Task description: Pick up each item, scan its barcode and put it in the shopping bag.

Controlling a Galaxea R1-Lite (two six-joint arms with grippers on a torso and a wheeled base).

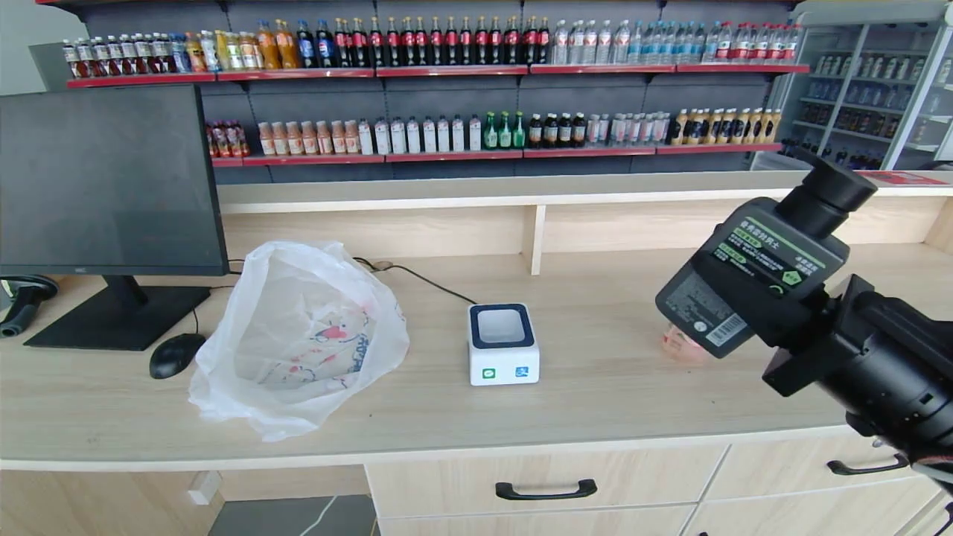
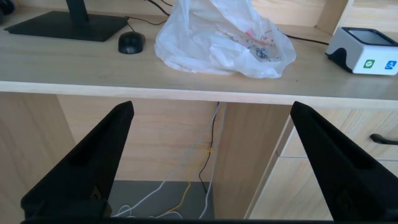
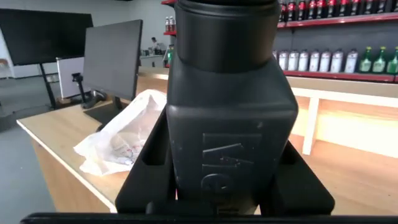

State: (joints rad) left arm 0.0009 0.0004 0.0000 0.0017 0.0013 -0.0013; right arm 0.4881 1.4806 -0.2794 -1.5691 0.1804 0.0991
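At the checkout counter, the left gripper (image 2: 211, 109) is hanging open below the edge. The shopping bag (image 1: 298, 335) and barcode scanner (image 1: 502, 344) are sitting mid-counter, and well to the scanner's right the right gripper (image 1: 795, 333) is clamping a black bottle (image 1: 744, 275) aloft, tilted, with its barcode end angling down toward the scanner.

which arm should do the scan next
Right: the right gripper is shut on the bottle, barcode showing, raised right of the scanner. The left gripper hangs open and empty, short of the counter.
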